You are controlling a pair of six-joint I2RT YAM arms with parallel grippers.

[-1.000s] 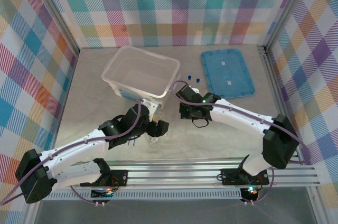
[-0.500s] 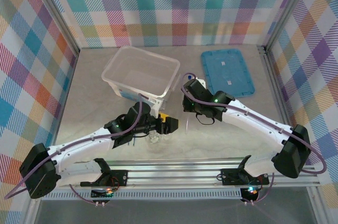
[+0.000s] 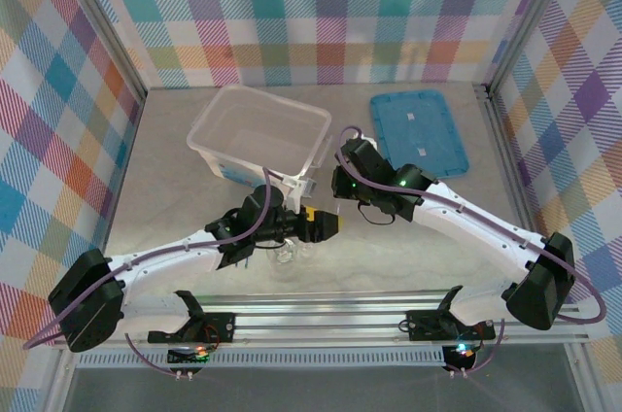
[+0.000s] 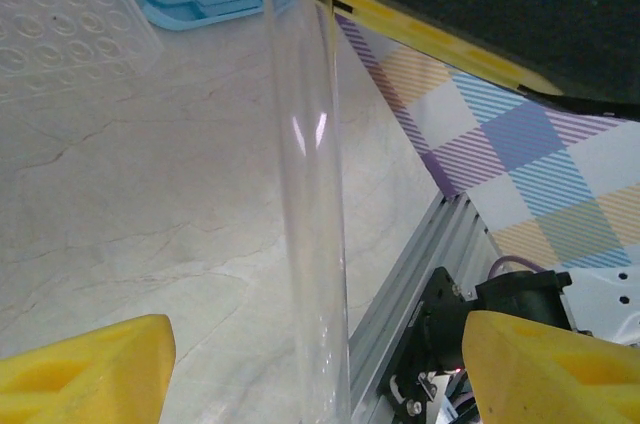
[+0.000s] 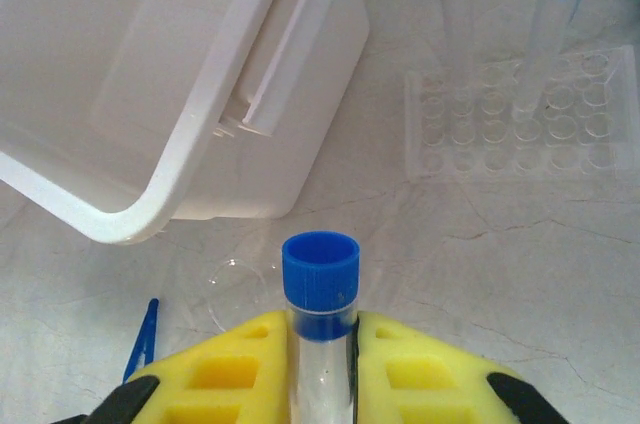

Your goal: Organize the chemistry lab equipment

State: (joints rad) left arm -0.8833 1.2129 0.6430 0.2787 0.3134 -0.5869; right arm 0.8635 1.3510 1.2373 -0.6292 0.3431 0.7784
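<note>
Top view, left gripper (image 3: 328,224): yellow fingers spread, pointing right, in front of the translucent box (image 3: 209,113).
Top view, right gripper (image 3: 338,182): at the box's near right corner; blue lid (image 3: 418,135) lies beyond.
Top view, glass dish (image 3: 288,255): on the table (image 3: 175,198) beside the left wrist.
Left wrist view, left gripper: released; a clear tube (image 4: 310,194) runs between the fingers, contact cannot be told.
Left wrist view, well plate (image 4: 60,34): beside the blue lid.
Right wrist view, right gripper: clenched on a blue-capped tube (image 5: 320,269), cap above the pads.
Right wrist view, two capped tubes (image 5: 455,24): upright in the well plate.
Right wrist view, tweezers (image 5: 140,339): near the box corner.
</note>
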